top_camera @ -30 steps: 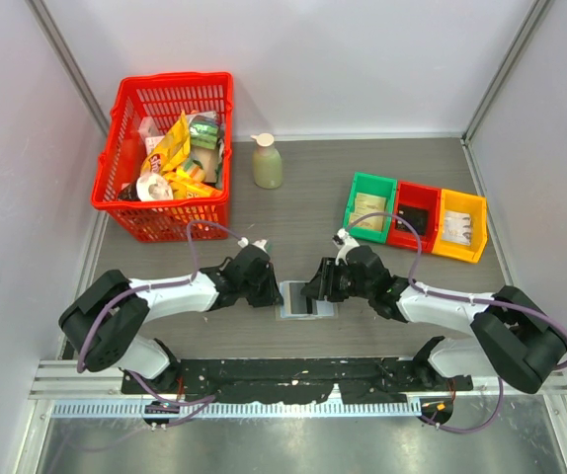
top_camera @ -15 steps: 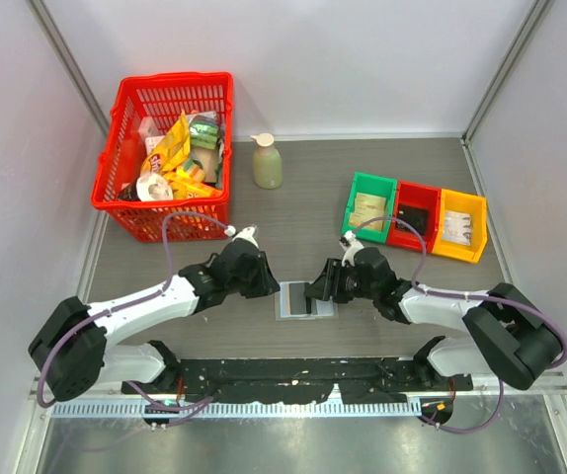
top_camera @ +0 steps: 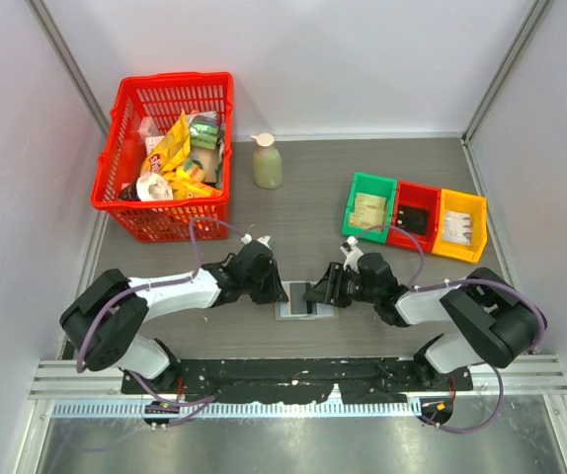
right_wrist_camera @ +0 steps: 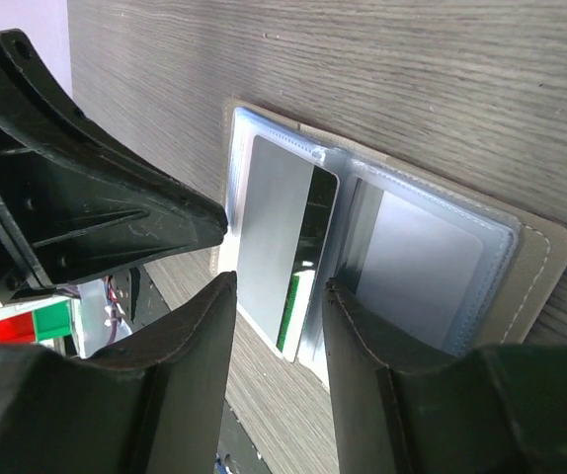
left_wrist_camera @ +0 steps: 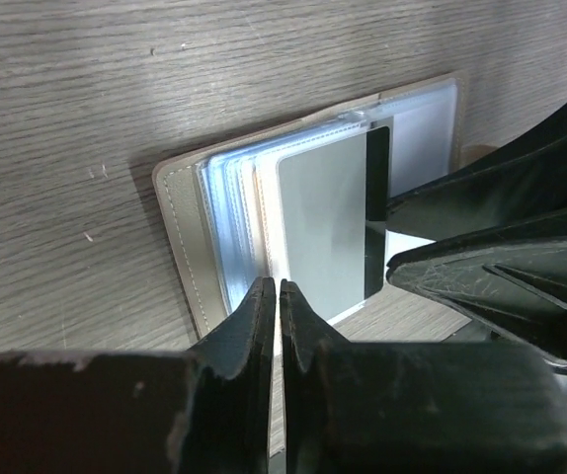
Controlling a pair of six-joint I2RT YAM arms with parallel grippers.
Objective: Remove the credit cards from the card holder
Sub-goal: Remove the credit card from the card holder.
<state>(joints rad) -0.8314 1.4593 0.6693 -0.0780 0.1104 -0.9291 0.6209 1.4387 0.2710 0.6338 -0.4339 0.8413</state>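
Note:
The card holder (top_camera: 298, 299) lies open on the table between my two grippers. In the left wrist view its grey-olive cover (left_wrist_camera: 178, 237) frames clear sleeves, and a grey credit card (left_wrist_camera: 321, 225) with a black stripe lies on top. My left gripper (left_wrist_camera: 279, 288) is shut, its tips at the holder's near edge; I cannot tell if they pinch anything. It also shows in the top view (top_camera: 282, 293). My right gripper (right_wrist_camera: 276, 296) is open, its fingers either side of the card's (right_wrist_camera: 272, 232) end, which is still in the holder (right_wrist_camera: 535, 259). It sits at the holder's right side (top_camera: 315, 294).
A red basket (top_camera: 130, 202) of snack packets stands at the back left, with a soap bottle (top_camera: 267, 163) beside it. Green (top_camera: 352, 209), red (top_camera: 399, 235) and yellow (top_camera: 459, 250) bins stand at the right. Walls close in on both sides.
My left gripper had drawn back to the left of the holder half a second ago and has come back to its left edge. The right gripper has barely moved.

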